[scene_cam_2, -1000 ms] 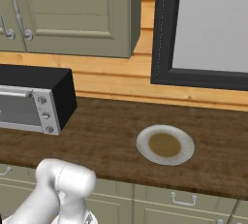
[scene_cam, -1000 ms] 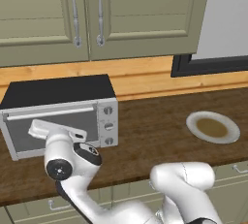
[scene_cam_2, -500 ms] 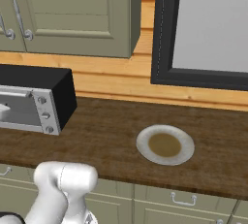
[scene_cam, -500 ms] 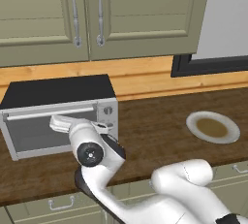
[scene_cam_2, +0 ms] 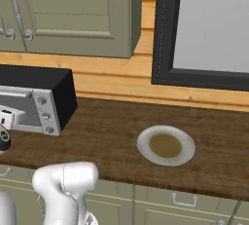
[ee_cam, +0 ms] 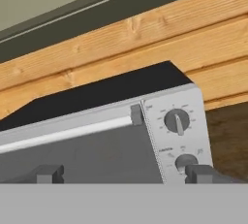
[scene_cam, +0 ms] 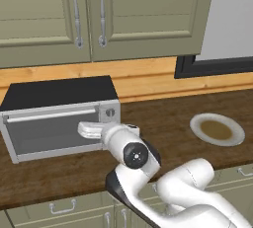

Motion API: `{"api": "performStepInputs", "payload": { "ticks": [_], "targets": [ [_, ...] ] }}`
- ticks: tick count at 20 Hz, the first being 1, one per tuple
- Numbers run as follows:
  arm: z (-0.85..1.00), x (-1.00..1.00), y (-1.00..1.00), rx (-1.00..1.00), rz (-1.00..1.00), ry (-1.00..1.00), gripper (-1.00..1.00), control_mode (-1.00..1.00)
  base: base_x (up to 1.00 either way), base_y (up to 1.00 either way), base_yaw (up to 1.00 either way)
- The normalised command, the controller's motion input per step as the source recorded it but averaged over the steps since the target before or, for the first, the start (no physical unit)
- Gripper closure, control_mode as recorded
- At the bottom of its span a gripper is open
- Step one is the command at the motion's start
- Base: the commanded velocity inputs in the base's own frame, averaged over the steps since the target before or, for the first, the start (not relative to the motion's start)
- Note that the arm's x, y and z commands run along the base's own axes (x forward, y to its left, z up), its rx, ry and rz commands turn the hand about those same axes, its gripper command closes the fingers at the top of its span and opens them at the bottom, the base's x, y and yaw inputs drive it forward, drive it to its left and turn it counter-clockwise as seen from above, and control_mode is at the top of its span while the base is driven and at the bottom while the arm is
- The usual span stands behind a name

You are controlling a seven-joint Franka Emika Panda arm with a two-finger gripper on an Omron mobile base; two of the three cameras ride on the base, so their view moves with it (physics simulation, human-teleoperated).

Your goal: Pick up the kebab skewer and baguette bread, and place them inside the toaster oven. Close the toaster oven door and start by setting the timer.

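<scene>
Dark brown wood grain on the bench (scene_cam: 163,123), and there's one toaster oven (scene_cam: 59,94) sitting on it against the lighter plank backsplash. Silver box, black top. Its door (scene_cam: 49,133) is shut, with one long bar handle (ee_cam: 68,133) running along the top edge. In the hand view I count two knobs (ee_cam: 176,120) on the right panel, one above the other, and the lower one is partly cut off. The right base view shows three small ones in a column.

One end effector (scene_cam: 91,129), right in front of the oven door, near the knob side. In the hand view its two dark fingertips (ee_cam: 47,173) stand far apart, one low on the door glass, the other down by the lower knob, so it's spread wide with nothing between them.

One round plate (scene_cam: 217,129) sits well off to the right on the bench, with a brownish middle. Two cabinet doors overhead with two vertical handles (scene_cam: 101,12) side by side.
</scene>
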Motion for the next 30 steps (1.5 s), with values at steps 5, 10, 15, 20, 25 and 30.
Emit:
{"api": "performStepInputs", "payload": {
  "ticks": [5, 10, 15, 20, 25, 30],
  "targets": [
    [0.0, 0.0, -0.65, -0.05, 0.11, 0.0, -1.0, -1.0, 0.0, 0.0, 0.0],
    [0.0, 0.0, -0.35, -0.03, 0.06, 0.0, -1.0, -1.0, 0.0, 0.0, 0.0],
    [-0.01, 0.01, -0.06, -0.05, 0.0, 0.0, -1.0, -1.0, 0.0, 0.0, 0.0],
    [-0.05, 0.06, 0.0, -0.08, 0.0, 0.0, -1.0, -1.0, 0.0, 0.0, 0.0],
    [0.0, 0.17, 0.0, -0.03, 0.0, 0.0, -1.0, -1.0, 0.0, 0.0, 0.0],
    [-0.03, 0.02, -0.02, 0.0, 0.0, 0.0, -1.0, -1.0, 0.0, 0.0, 0.0]
  ]
}}
